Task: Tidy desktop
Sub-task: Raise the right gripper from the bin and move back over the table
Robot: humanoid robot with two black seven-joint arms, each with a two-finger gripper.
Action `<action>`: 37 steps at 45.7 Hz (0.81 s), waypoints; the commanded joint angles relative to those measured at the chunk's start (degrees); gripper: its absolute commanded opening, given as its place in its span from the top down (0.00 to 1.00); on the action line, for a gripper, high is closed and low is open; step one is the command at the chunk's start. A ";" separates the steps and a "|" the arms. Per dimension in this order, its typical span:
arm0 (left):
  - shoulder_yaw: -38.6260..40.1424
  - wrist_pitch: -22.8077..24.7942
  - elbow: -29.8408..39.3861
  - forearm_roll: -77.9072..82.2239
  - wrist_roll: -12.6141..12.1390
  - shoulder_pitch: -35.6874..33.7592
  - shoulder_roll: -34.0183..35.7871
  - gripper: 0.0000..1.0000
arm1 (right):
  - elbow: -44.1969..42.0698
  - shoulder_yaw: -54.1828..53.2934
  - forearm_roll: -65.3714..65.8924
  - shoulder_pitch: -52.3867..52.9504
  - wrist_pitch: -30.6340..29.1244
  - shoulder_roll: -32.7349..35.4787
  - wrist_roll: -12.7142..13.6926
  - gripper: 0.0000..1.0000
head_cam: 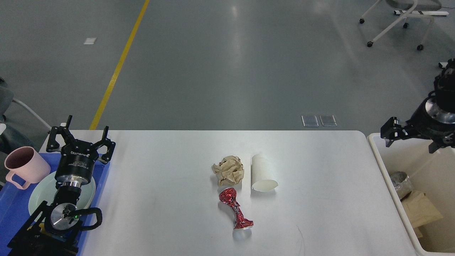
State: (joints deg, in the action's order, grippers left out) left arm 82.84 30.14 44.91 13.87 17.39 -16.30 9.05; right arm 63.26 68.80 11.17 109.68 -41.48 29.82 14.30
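Far left: pink mug point(25, 165) sitting on blue tray point(14, 209), pale green plate point(41, 193) lying beside it on the same tray, partly hidden by the arm.

Left gripper point(81, 134) hovering over the tray's far right corner, right where tray and desktop point(170, 185) are meeting; fingers spread wide, pinching nothing. Desktop stretching off to its right, tray overlapping the desktop's left end.

Mid-desktop, three items clustering: crumpled brown paper point(228, 170) lying farthest back-left; white paper cup point(262, 174) lying on its side just right of the paper, mouth facing the near edge; crushed red can point(236, 212) lying just in front of the paper, twisted, silver end pointing toward the near edge. All three resting well apart from both grippers.

Right: cream bin point(376, 149) standing against the desktop's right end, holding a silvery crumpled item point(400, 181) and flat brown paper point(421, 209).

Right gripper point(408, 137) hanging above the bin's far rim, just past the desktop's far right corner, raised clear of the surface. Seen dark and side-on; fingers are parted. Nothing visibly gripped.
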 commanded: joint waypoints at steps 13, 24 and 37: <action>-0.05 0.01 0.00 0.01 0.10 0.04 0.00 0.03 | 25.07 5.02 -12.31 33.74 -6.95 -10.39 0.03 0.00; -0.05 0.01 0.00 0.01 0.10 0.04 0.00 0.03 | 30.61 4.15 -19.43 43.77 -7.57 -15.84 -0.06 0.00; -0.05 0.01 0.00 0.01 0.02 0.04 0.00 0.04 | 30.70 2.56 -20.58 43.42 -7.04 -17.08 -0.06 0.00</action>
State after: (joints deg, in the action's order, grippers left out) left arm 82.79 30.14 44.91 13.90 17.44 -16.26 9.05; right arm 93.95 71.47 -9.36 153.34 -48.55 12.70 14.24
